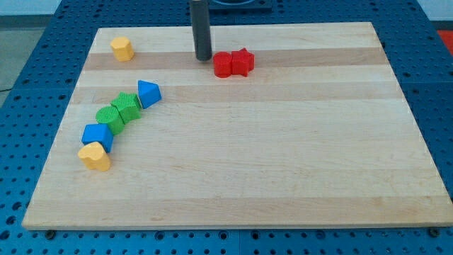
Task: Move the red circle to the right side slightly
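Note:
The red circle (223, 64) lies near the view's top centre of the wooden board (283, 156). A second red block (243, 61), star-like in shape, touches its right side. My tip (204, 58) stands on the board just left of the red circle, a small gap apart from it. The dark rod rises straight up out of the view's top.
A yellow block (122, 49) sits at the top left. A chain at the left runs from a blue block (148, 93) through two green blocks (128, 106) (110, 117) to a blue block (97, 135) and a yellow block (94, 156).

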